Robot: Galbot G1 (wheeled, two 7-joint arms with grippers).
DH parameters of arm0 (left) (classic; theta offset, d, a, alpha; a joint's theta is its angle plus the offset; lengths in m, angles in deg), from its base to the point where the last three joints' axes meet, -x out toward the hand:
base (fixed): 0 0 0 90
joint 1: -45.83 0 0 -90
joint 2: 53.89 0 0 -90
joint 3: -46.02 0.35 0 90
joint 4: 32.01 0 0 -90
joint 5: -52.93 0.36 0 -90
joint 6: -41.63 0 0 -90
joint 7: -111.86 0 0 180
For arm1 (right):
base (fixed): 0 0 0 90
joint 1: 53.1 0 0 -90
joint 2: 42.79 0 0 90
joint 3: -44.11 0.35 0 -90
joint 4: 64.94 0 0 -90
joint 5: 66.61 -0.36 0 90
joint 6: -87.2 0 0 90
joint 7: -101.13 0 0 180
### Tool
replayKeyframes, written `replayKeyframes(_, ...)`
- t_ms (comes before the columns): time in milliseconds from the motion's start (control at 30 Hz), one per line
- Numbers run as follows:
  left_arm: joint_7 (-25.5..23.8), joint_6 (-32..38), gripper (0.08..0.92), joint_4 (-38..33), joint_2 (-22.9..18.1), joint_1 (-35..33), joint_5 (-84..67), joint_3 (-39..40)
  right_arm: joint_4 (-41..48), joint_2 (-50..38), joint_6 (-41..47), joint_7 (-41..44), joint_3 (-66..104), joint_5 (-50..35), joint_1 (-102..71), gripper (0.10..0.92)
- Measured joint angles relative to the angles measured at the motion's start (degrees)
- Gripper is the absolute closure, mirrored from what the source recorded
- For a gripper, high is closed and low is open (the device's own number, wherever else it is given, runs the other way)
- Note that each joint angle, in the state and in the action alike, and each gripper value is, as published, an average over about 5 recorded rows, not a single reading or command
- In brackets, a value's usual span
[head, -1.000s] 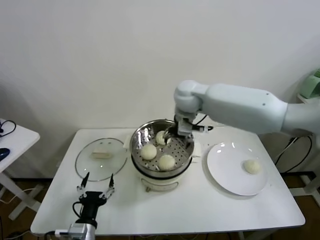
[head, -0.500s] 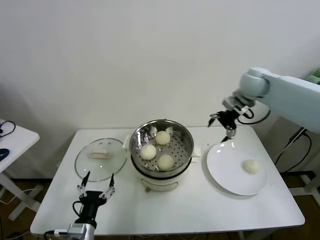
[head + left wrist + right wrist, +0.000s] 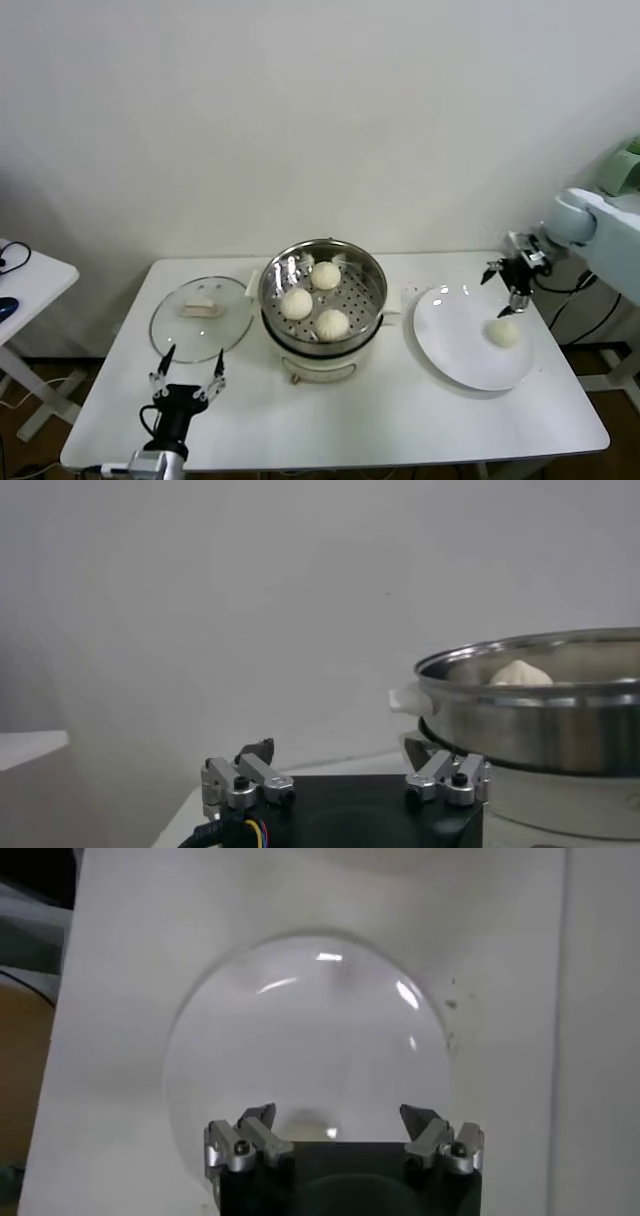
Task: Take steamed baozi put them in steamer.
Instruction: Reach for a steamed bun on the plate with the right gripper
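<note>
The right hand (image 3: 507,288) is now being held above the white plate (image 3: 455,345), having been carried away from the steamer (image 3: 322,298) since the earlier frames. Its fingers are being kept spread wide and nothing is being gripped. One baozi (image 3: 504,333) is lying on the plate just below the hand; three baozi (image 3: 332,323) are sitting in the steamer, well apart from it. The left hand (image 3: 186,383) is being kept parked, open, over the counter (image 3: 400,420) near the glass lid (image 3: 200,318).
</note>
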Motion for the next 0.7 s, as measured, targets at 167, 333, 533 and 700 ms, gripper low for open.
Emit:
replayKeyframes(167, 0.14, -0.46, 0.177, -0.52, 0.0, -0.21, -0.47, -0.47, 4.19, 1.01, -0.77, -0.45, 4.47, 4.06, -5.21, 0.203)
replayKeyframes(333, 0.21, -0.5, 0.177, -0.58, -0.26, -0.82, -0.62, -0.95, 8.58, 2.88, -1.85, -0.76, 8.56, 7.93, -9.12, 0.203)
replayKeyframes(533, 0.23, -0.48, 0.177, -0.54, -0.7, -1.26, -0.59, -1.22, 13.12, 5.34, -2.87, -0.93, 12.28, 11.64, -12.31, 0.203)
replayKeyframes(700, 0.4, -0.61, 0.177, -0.33, -1.0, -1.28, -0.35, -1.28, 15.81, 6.97, -3.33, -0.94, 14.15, 13.8, -14.09, 0.203)
